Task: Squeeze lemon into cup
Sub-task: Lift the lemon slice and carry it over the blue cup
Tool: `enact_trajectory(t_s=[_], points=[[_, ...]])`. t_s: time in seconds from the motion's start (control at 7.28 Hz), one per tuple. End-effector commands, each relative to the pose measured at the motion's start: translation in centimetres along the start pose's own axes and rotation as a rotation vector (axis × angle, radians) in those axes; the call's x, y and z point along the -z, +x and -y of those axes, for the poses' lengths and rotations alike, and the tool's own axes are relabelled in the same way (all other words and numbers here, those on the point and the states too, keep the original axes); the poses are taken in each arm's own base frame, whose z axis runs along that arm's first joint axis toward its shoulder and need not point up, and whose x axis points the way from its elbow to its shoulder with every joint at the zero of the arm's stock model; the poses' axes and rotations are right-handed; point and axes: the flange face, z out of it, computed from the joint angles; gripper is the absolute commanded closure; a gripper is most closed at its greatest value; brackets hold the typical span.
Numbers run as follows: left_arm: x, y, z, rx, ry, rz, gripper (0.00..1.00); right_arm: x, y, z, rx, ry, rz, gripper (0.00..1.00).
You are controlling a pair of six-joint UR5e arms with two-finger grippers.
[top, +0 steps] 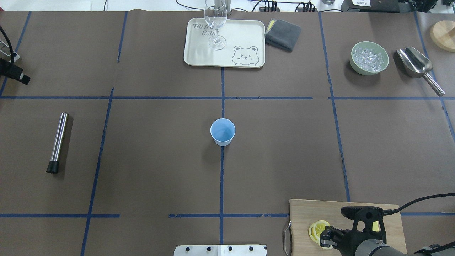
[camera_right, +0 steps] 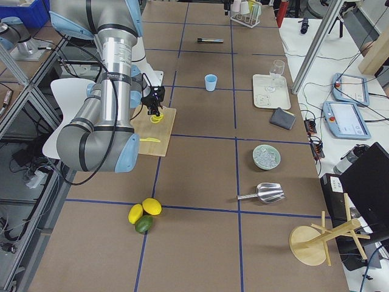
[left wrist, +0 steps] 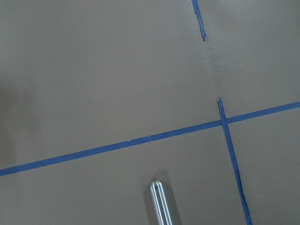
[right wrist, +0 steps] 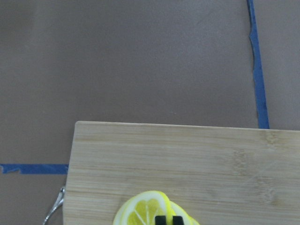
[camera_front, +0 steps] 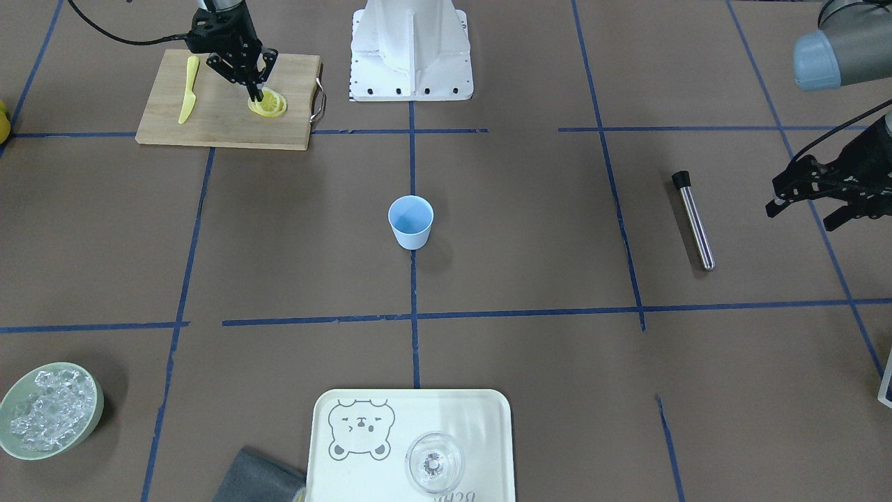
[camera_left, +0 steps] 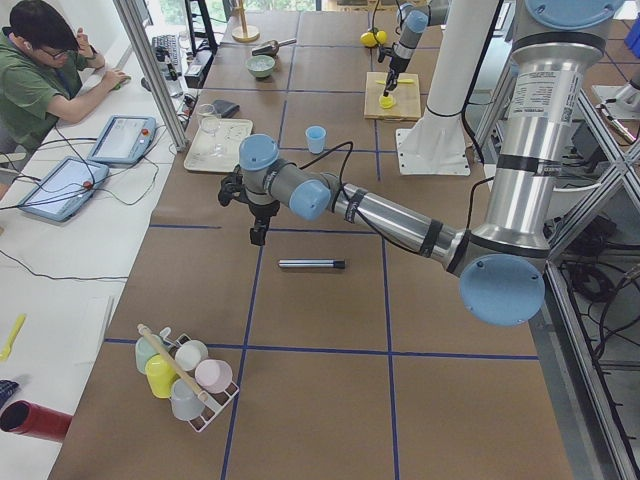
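The light-blue cup [camera_front: 410,222] stands upright at the table's middle; it also shows in the overhead view [top: 223,132]. Yellow lemon slices [camera_front: 268,104] lie overlapped on the wooden cutting board [camera_front: 223,122] near the robot's base. My right gripper [camera_front: 256,96] points down onto them. In the right wrist view its fingertips [right wrist: 161,219] stand nearly together on the edge of a thin lemon slice [right wrist: 140,212], which is down on the board. My left gripper [camera_front: 801,215] hangs open and empty far off to the side, near a steel tube [camera_front: 693,219].
A yellow knife [camera_front: 188,89] lies on the board's far side. A tray [camera_front: 418,418] holds a clear glass [camera_front: 433,462] across the table. A green bowl of ice [top: 369,58], a metal scoop [top: 416,64] and a grey cloth [top: 282,33] lie along the far edge.
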Motion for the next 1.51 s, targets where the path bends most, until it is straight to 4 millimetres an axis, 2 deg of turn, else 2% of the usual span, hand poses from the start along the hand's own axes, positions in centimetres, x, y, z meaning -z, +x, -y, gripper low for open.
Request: enact_trajectory(t_s=[0.0, 0.14, 0.41, 0.55, 0.69, 0.82, 0.96, 1.1, 1.24, 1.37], points=[[0.2, 0.2, 0.0, -0.002, 0.003, -0.001, 0.00, 3.2, -1.0, 2.1, -0.039, 0.009, 0.055, 1.00], [0.2, 0.2, 0.0, -0.002, 0.003, -0.001, 0.00, 4.7, -1.2, 4.1, -0.073, 0.019, 0.071, 1.00], [0.2, 0.2, 0.0, -0.001, 0.002, 0.000, 0.00, 8.2, -0.2, 12.5, -0.235, -0.049, 0.097, 1.00], [0.2, 0.2, 0.0, -0.001, 0.002, 0.000, 0.00, 9.4, -1.8, 15.8, -0.271, -0.076, 0.131, 1.00], [0.2, 0.2, 0.1, -0.002, 0.003, -0.001, 0.00, 10.7, -5.8, 19.2, -0.238, -0.068, 0.118, 1.00], [0.2, 0.1, 0.0, 0.000, 0.001, 0.000, 0.00, 11.1, -12.1, 21.8, -0.228, -0.064, 0.072, 1.00], [0.1, 0.2, 0.0, -0.002, 0.001, -0.001, 0.00, 10.3, -19.2, 24.2, -0.232, -0.058, 0.036, 1.00], [0.1, 0.1, 0.0, -0.001, 0.000, 0.000, 0.00, 8.1, -23.6, 25.5, -0.225, -0.059, 0.014, 1.00], [0.1, 0.1, 0.0, -0.001, 0.000, 0.000, 0.00, 5.3, -26.9, 26.5, -0.194, -0.068, -0.031, 1.00], [0.1, 0.2, 0.0, -0.002, 0.001, -0.001, 0.00, 4.6, -27.4, 26.3, -0.187, -0.074, -0.033, 1.00]])
